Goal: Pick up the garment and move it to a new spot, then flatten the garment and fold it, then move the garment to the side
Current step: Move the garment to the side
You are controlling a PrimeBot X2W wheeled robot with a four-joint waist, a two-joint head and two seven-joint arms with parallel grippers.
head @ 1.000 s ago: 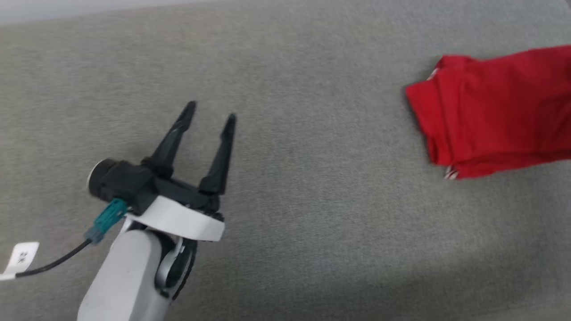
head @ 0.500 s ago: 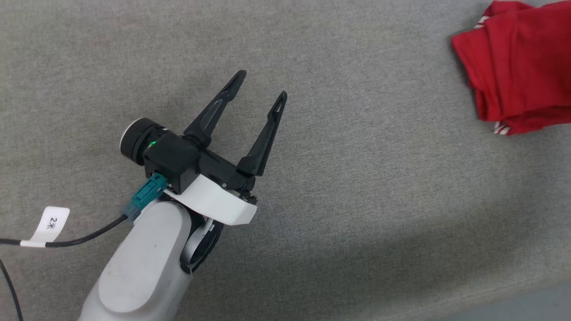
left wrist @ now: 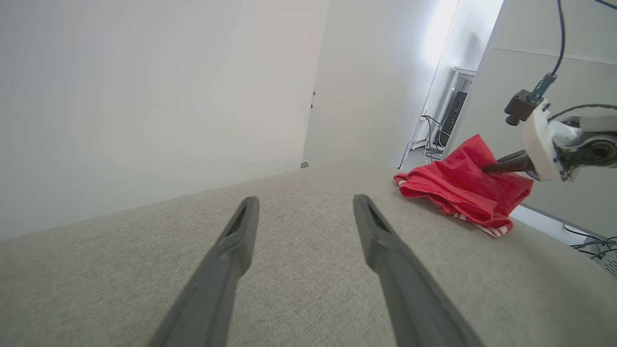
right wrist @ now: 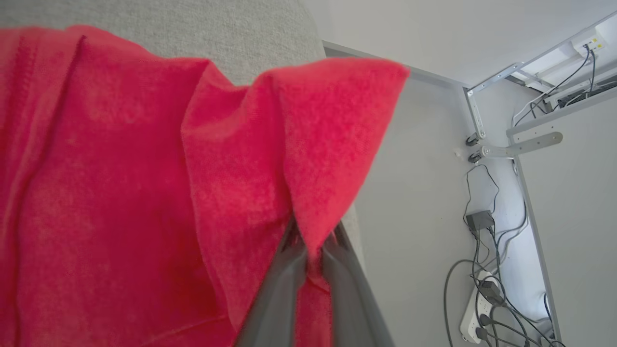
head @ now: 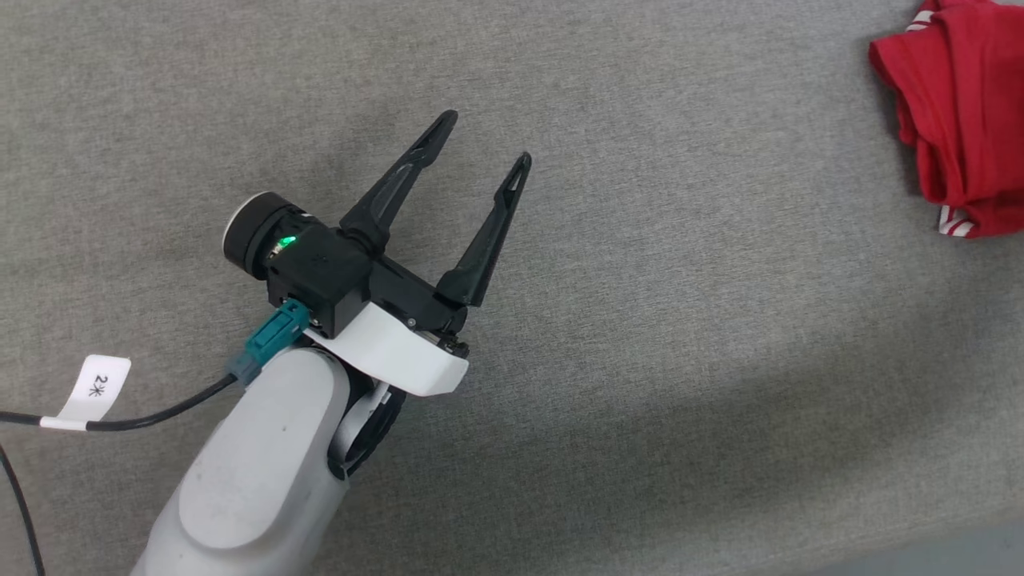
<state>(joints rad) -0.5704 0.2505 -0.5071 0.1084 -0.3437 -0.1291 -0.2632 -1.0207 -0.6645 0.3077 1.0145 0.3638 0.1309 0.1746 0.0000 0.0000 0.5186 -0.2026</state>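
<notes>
Pinching a raised fold of the garment [right wrist: 120,193], the right gripper [right wrist: 311,241] had its jaws clenched on the red cloth. The pinched part stood up in a peak while the rest lay slumped on the grey bench [head: 640,360]. That grip looked chosen for dragging or lifting the whole bundle by one corner. Since the cloth sat in layers with striped trim peeking out underneath, the sideways move was probably the step in hand, though I could not be sure.

In the head view the garment lay at the far right, near the bench's edge and well apart from the left gripper [head: 486,140]. That one hovered over bare bench with its jaws released and nothing between them. It was likely parked there to keep out of the other arm's way.

By count there was one garment and two grippers, each with two dark fingers [head: 400,180]. One black cable [head: 160,416] ran to the left wrist and carried one white tag [head: 96,388]. No number or lettering on the garment's chest could be seen.
</notes>
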